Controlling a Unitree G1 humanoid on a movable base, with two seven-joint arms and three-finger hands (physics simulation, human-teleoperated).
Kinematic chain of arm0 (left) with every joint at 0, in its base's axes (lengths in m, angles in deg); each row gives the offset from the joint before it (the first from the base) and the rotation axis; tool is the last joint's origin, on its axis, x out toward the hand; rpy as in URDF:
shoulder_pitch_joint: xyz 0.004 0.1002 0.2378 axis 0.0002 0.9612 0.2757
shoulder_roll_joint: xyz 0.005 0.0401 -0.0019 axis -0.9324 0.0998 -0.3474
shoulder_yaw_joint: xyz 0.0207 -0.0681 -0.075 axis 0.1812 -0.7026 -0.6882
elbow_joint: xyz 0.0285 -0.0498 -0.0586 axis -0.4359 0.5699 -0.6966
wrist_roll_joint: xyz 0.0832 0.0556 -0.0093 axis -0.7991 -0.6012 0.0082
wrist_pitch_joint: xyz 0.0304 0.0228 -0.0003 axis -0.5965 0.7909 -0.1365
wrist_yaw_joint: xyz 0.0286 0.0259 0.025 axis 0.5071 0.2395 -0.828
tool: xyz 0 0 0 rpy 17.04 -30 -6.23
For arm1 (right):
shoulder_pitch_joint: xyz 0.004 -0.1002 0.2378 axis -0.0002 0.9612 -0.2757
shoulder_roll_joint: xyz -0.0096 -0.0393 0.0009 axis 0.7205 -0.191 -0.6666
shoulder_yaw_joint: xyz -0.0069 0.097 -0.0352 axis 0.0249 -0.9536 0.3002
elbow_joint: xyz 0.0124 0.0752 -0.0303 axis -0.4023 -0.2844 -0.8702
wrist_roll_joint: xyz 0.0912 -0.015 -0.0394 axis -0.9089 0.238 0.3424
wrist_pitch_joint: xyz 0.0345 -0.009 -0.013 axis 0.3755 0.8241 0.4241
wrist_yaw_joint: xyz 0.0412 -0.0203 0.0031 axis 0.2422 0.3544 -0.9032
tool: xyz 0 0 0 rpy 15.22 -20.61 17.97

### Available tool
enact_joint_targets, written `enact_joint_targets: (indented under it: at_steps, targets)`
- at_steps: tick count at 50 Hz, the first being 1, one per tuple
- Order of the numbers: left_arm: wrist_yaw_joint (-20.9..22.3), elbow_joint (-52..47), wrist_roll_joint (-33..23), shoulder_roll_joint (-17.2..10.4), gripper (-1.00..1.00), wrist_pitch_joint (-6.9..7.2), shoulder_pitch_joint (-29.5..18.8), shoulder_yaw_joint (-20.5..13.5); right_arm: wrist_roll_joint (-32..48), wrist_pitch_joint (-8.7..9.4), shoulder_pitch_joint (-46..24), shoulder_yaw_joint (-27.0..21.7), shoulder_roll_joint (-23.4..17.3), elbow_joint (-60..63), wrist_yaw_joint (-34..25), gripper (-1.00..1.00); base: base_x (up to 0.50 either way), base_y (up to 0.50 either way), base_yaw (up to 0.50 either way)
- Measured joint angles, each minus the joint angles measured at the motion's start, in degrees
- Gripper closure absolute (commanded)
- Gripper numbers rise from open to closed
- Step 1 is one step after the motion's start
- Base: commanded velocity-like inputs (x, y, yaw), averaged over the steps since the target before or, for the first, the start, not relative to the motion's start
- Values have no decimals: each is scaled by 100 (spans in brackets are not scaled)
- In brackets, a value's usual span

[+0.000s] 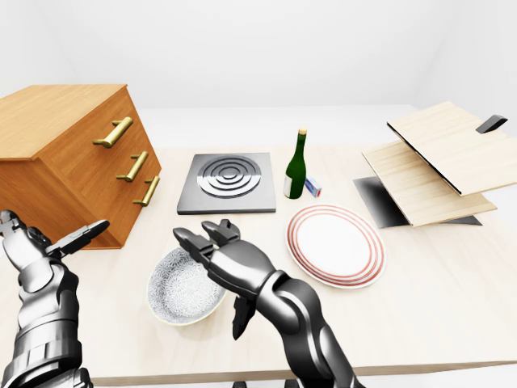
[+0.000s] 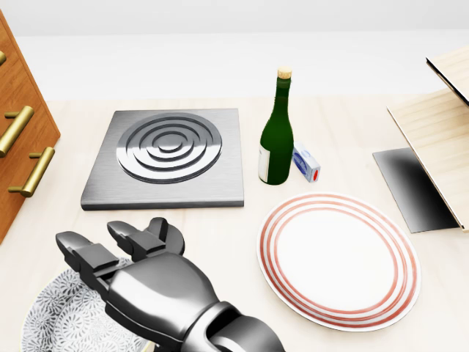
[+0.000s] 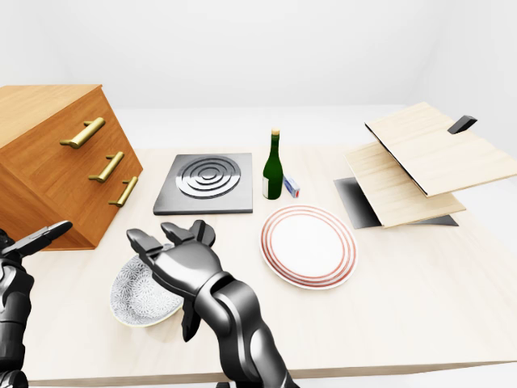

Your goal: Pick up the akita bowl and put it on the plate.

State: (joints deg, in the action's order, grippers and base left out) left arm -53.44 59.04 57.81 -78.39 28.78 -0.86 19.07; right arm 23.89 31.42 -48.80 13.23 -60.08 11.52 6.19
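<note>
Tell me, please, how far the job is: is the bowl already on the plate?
Nothing is finished: the akita bowl sits on the table, apart from the bare plate. In hand: the right hand hovers at the bowl's rim, fingers open. Left: grip, lift, place it.
</note>
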Motion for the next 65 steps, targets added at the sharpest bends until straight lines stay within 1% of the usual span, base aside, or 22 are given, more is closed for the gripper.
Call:
enact_joint_targets:
  at_steps: [44,65]
  targets:
    - [5,-14,-6,9,-100,0,0,-2,-325,0,-199,-19,156,-914,0,-100,0,0,0]
    - [0,38,-4,8,-100,0,-32,16,-290,0,-175,77,190,-1041,0,-100,0,0,0]
